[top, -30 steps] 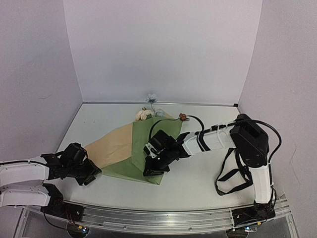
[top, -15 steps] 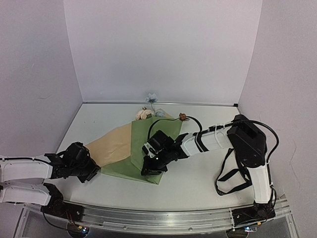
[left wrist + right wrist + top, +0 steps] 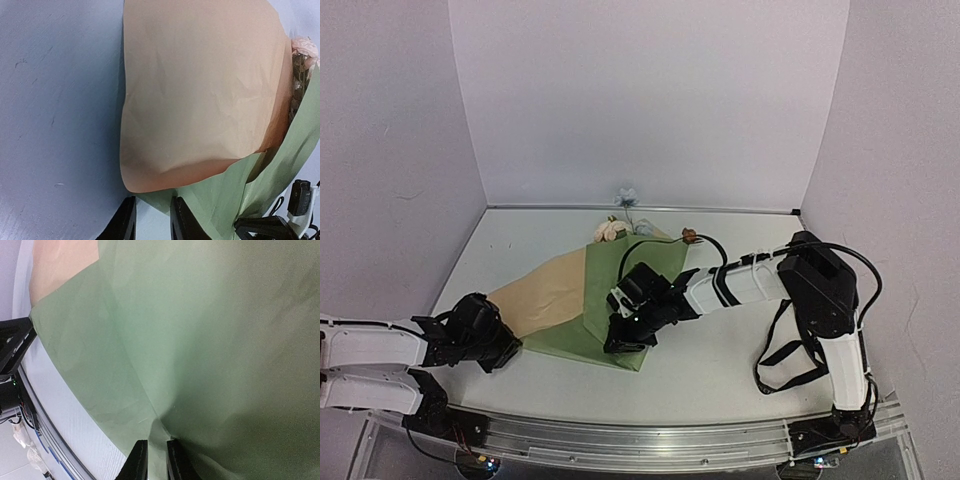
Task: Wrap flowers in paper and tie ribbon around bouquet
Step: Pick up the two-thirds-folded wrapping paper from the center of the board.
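1. Left arm: lies low and nearly level along the lower left of the overhead view, with the wrist pointing right. The left claw sits at the lower-left edge of the paper. In the left wrist view its 2 fingers stand a narrow gap apart. The green edge of the sheet lies just at the tips, and no grip is evident.

2. Right arm: rises from its base at lower right and bends at the elbow at right of centre. The forearm reaches left and down over the table. The right claw presses on the green sheet near its lower corner, closed to a slit on a pinched ridge of paper.

3. Paper: lies at centre frame, green side up, with its tan reverse showing on the left.

4. Flowers: the heads protrude from the sheet's upper end, at upper centre.
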Available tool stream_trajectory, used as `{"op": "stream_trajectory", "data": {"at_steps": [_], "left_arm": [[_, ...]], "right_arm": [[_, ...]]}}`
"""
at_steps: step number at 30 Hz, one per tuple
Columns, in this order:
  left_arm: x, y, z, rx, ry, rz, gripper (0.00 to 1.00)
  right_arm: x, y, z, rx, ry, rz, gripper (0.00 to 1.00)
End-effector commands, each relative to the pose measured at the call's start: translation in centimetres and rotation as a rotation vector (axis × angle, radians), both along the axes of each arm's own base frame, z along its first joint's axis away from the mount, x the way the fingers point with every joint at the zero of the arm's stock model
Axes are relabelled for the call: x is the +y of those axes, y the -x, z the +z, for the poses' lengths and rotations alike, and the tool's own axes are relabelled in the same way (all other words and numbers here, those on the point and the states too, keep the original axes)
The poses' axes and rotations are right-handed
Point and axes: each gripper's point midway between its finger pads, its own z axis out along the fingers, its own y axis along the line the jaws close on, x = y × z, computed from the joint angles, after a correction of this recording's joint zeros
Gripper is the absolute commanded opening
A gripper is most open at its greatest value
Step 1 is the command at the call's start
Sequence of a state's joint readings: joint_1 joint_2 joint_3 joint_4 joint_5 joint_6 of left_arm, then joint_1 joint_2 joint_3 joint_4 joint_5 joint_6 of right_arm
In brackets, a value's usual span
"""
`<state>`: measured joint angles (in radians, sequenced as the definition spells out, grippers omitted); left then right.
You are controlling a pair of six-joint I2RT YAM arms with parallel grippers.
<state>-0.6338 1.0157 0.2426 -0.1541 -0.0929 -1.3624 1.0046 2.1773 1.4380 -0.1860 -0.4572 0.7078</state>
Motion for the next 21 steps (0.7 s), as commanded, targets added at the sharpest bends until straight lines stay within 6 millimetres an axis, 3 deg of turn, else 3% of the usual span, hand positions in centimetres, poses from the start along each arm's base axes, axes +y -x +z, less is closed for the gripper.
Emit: {"op": "stream_trajectory", "data": {"at_steps": [1,7,12,15,21], "left_arm": [[0.3,-0.7,0.2,-0.055,0.018,0.031,0.28],[0.9,-0.8,-0.3,-0.068,-0.007,0.046,0.24],[0.9,-1.4,-0.2,-0.100,-0.028,0.034,0.09],[0.7,-2.4,1.5,-0.165,-0.058,0.003,0.01],[-0.6,-3.7,6.2,-0.327,-0.071,-0.117,0.00]], "right_arm": [[0.7,-0.7,-0.2,-0.021,0.001,-0.013,0.16],[0.8,-0.7,-0.2,-0.018,-0.002,-0.013,0.16],[0.9,-0.7,-0.1,-0.016,-0.006,-0.013,0.16],[0.9,-0.7,-0.2,-0.015,-0.004,-0.014,0.16],[0.5,-0.7,-0.8,-0.018,0.028,-0.027,0.16]]}}
